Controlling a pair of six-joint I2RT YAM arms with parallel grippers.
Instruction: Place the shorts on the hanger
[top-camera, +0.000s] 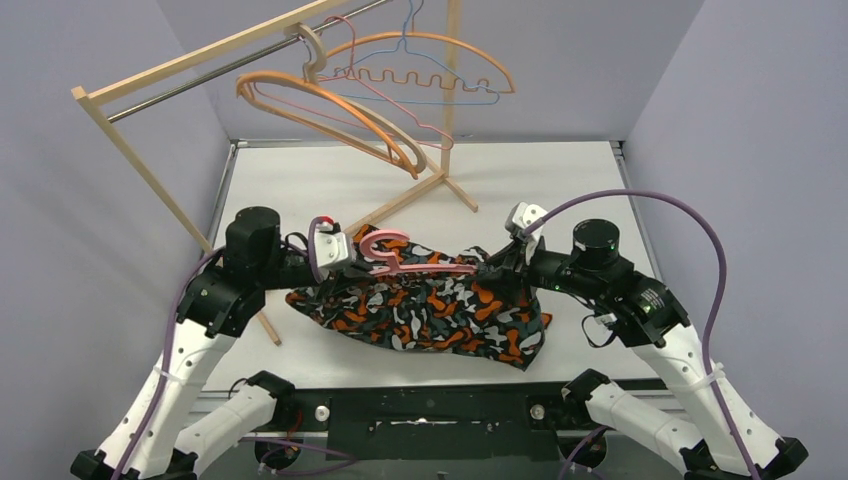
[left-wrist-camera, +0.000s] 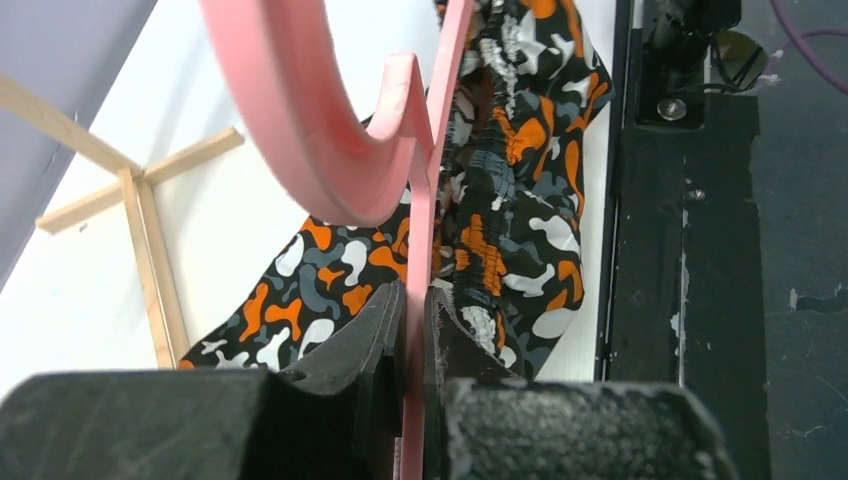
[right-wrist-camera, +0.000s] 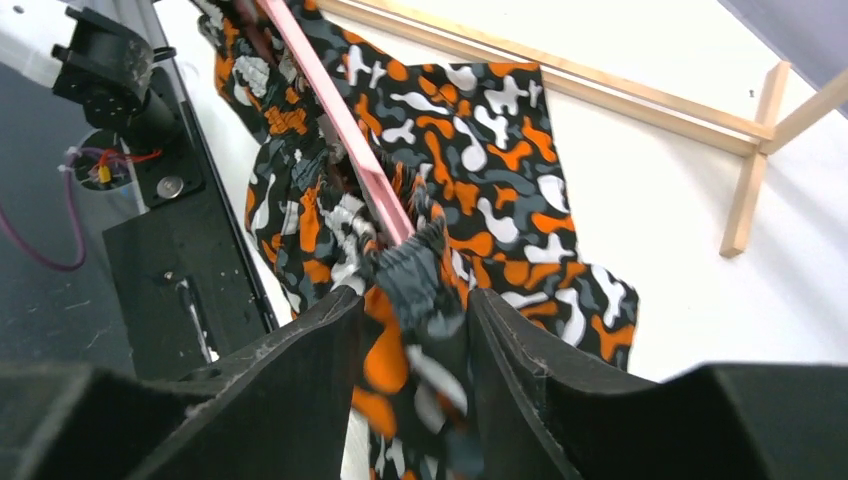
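The camouflage shorts (top-camera: 430, 310) drape over the pink hanger (top-camera: 400, 262), held above the table between both arms. My left gripper (top-camera: 345, 252) is shut on the hanger's left end, near the chunky hook (top-camera: 378, 243). In the left wrist view the pink bar (left-wrist-camera: 432, 180) runs up from between my shut fingers (left-wrist-camera: 370, 335), shorts (left-wrist-camera: 510, 200) beside it. My right gripper (top-camera: 497, 262) is opening on a bunched fold of the shorts at the hanger's right end. In the right wrist view the cloth (right-wrist-camera: 415, 330) fills the gap between the fingers (right-wrist-camera: 310, 350), and the pink bar (right-wrist-camera: 345, 140) runs away from it.
A wooden garment rack (top-camera: 160, 95) stands at the back left, its foot (top-camera: 420, 190) crossing the table. Orange hangers (top-camera: 330, 110), a thin pink wire hanger and a blue one hang from its rail. The black base plate (top-camera: 430, 410) lies along the near edge.
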